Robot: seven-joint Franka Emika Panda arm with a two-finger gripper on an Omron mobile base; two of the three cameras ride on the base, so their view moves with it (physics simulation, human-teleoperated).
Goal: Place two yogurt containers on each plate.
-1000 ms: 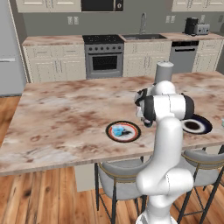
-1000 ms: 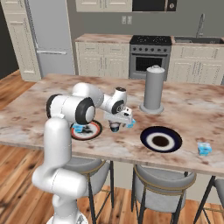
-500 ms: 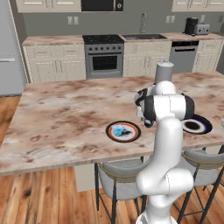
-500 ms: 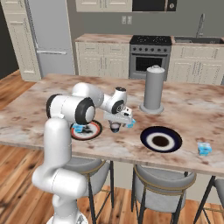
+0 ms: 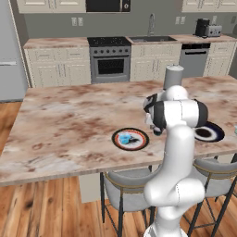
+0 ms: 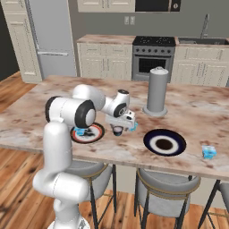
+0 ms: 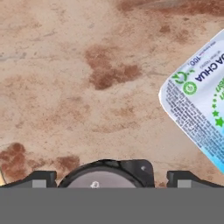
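- Only the arm is shifting slightly since a second ago: the cups and plates are sitting where they were.
- The gripper [image 6: 118,131] is hovering low over the island counter [image 6: 53,112], between the red-rimmed plate [image 6: 87,133] and the blue-rimmed plate [image 6: 164,142].
- Its two fingertips are flanking a dark yogurt cup [image 7: 106,174] closely and seem to be holding it; contact is hard to confirm.
- A pale blue yogurt cup [image 7: 199,100] is lying just beside the gripper.
- The red-rimmed plate is carrying one blue yogurt cup [image 5: 124,138].
- Another blue yogurt cup [image 6: 208,152] is sitting on the counter, right of the blue-rimmed plate.
- A tall grey cylinder [image 6: 155,91] is standing behind the blue-rimmed plate.
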